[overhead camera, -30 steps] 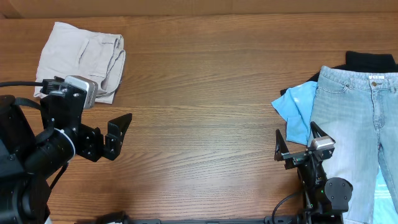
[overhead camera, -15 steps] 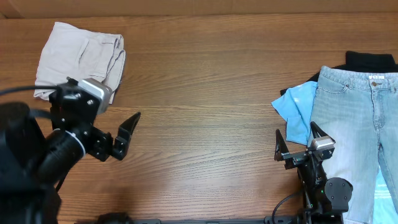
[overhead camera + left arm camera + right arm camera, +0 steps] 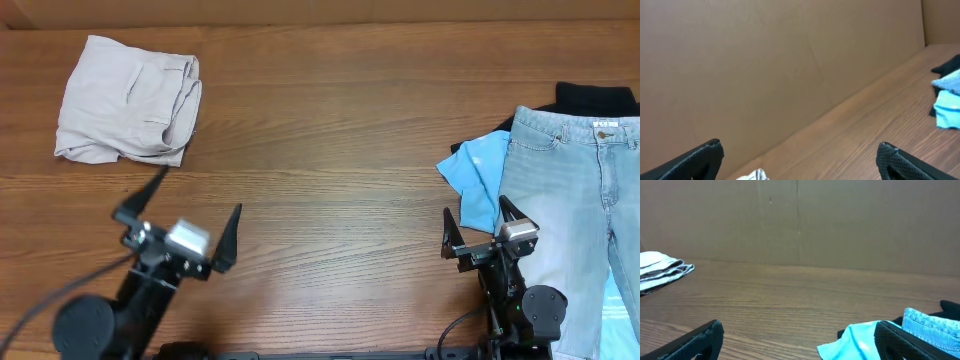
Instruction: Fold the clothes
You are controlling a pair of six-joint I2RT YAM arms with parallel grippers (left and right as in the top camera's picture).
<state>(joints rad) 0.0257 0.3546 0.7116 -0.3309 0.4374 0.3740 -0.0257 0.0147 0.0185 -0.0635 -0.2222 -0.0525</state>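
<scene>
The pale beige trousers (image 3: 128,98) lie folded in a compact bundle at the table's far left; a sliver of them shows in the left wrist view (image 3: 752,175) and their edge in the right wrist view (image 3: 660,267). My left gripper (image 3: 180,215) is open and empty near the front left, well in front of the bundle and apart from it. My right gripper (image 3: 473,225) is open and empty at the front right, beside the sky-blue top.
A bright sky-blue top (image 3: 478,175), light blue denim jeans (image 3: 570,210) and a black garment (image 3: 595,98) lie piled at the right. A brown cardboard wall (image 3: 765,60) backs the wooden table (image 3: 330,140).
My left arm has pulled back toward the front edge and turned, so its open gripper now sits farther from the folded trousers. The right arm has not moved.
</scene>
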